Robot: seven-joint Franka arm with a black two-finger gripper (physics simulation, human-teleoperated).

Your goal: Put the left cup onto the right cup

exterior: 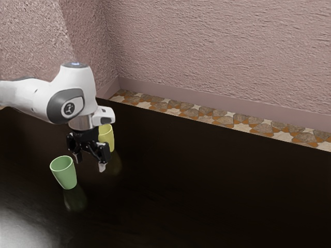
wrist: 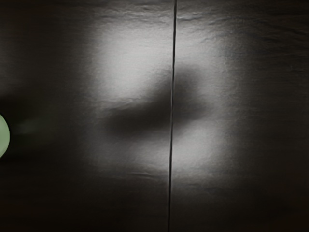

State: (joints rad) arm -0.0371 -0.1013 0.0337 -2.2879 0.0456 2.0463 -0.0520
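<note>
A green cup (exterior: 64,172) stands upright on the dark table (exterior: 207,181) toward the exterior view's left. A yellow-green cup (exterior: 107,136) stands a little farther back, partly hidden behind my hand. My gripper (exterior: 90,158) hangs above the table between the two cups, open, with nothing between its fingers. In the wrist view a sliver of the green cup (wrist: 2,136) shows at the picture's edge, off to one side of my hand.
The dark glossy table stretches to the exterior view's right. A thin seam (wrist: 172,116) runs across the tabletop under my hand. A patterned tiled floor strip (exterior: 217,116) and rough pink walls lie beyond the table's far edge.
</note>
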